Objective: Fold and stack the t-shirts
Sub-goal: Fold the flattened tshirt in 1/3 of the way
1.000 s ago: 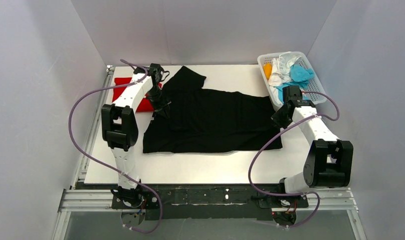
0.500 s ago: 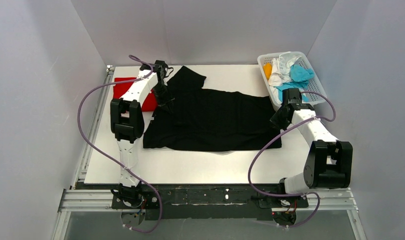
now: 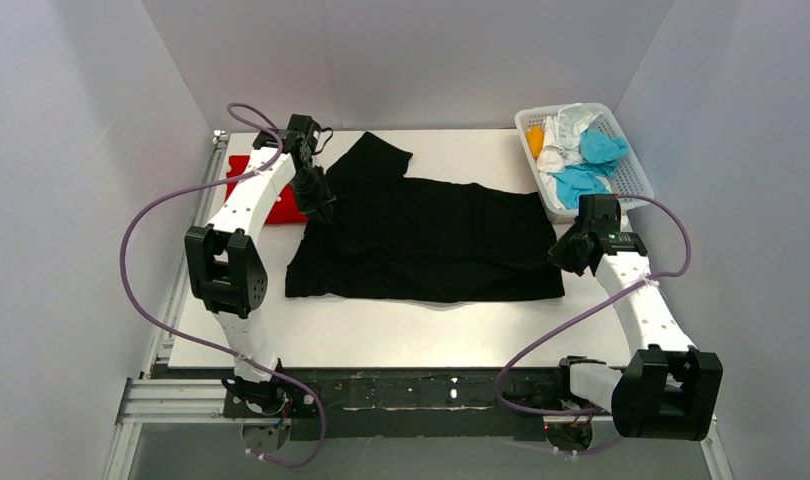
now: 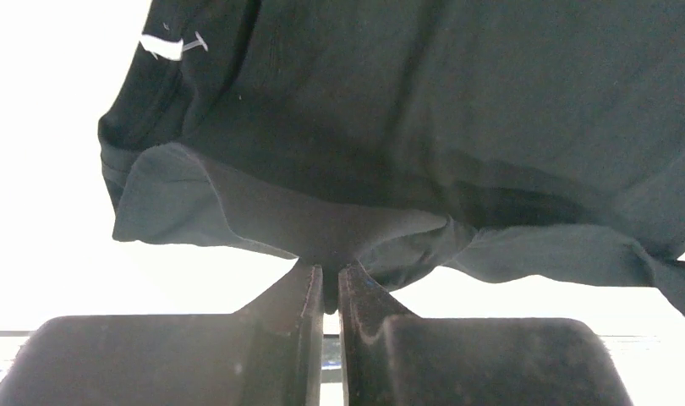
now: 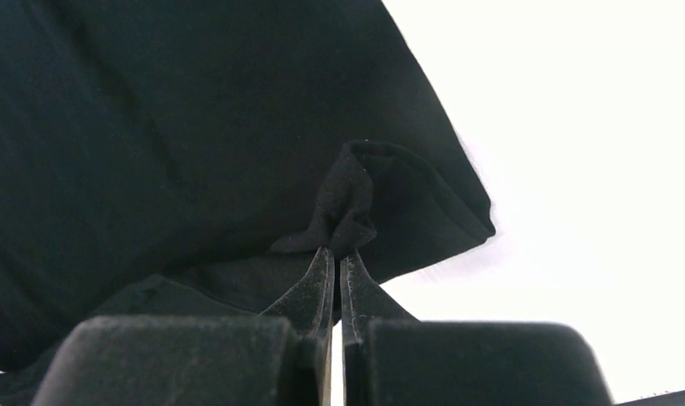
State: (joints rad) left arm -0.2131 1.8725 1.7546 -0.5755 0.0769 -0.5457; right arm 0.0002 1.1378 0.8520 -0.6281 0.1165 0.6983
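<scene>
At the upper left of the top view, you have the red t-shirt [image 3: 281, 211] lying on the white table [image 3: 381, 335], partly hidden under the left arm. Just right of it, your left gripper [image 4: 326, 277] has its fingers pressed together on a fold at the left edge of the black t-shirt [image 3: 431, 240], and the cloth rises to the fingertips in the left wrist view. The black t-shirt lies spread across the middle of the table, one sleeve pointing toward the upper centre. At its right edge your right gripper [image 5: 335, 258] pinches a small bunched tuft of the black fabric. At the upper right stands the white lattice basket [image 3: 633, 172], holding cyan cloth [image 3: 601, 147], white cloth [image 3: 561, 135] and orange cloth [image 3: 535, 140].
</scene>
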